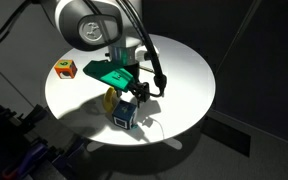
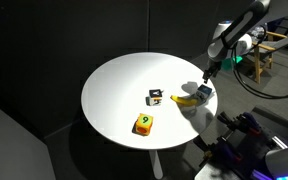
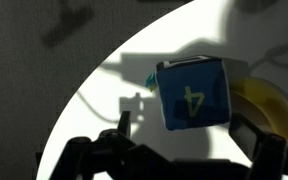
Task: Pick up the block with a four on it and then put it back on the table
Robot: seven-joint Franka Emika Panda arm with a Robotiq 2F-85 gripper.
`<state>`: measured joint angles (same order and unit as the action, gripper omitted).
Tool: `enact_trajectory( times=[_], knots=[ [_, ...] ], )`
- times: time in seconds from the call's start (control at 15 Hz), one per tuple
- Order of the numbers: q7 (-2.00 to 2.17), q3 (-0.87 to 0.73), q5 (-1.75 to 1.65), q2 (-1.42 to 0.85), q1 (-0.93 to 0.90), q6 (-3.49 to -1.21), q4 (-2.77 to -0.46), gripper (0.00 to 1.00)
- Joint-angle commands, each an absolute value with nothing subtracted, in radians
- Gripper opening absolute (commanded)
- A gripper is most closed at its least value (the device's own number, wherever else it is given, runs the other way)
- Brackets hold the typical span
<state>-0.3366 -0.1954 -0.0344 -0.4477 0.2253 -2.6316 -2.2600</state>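
Observation:
The block with a four on it (image 3: 194,95) is a blue cube and rests slightly tilted on the white round table (image 3: 89,105). In the wrist view a pale 4 shows on its near face. My gripper (image 3: 188,123) is open, with both dark fingers still well above the block. In both exterior views the gripper (image 1: 135,91) (image 2: 204,82) hangs well above the block (image 1: 124,113) (image 2: 201,92) near the table's edge (image 1: 184,70) (image 2: 119,80).
A yellow curved object (image 2: 184,99) (image 3: 274,110) lies right beside the block. A black-and-white cube (image 2: 156,94) sits near the table's middle. An orange cube (image 1: 64,68) (image 2: 143,123) lies further off. A chair and cables (image 2: 259,60) stand beyond the table.

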Motion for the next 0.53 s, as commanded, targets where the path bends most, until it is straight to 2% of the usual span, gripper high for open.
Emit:
enact_trajectory(
  times=[0.0,0.47],
  knots=[
    [-0.324,-0.172,-0.041,-0.493,0.260,-2.564,-2.198,1.00],
    [-0.257,-0.200,-0.081,-0.589,0.234,-2.531,-2.123,1.00]
  ],
)
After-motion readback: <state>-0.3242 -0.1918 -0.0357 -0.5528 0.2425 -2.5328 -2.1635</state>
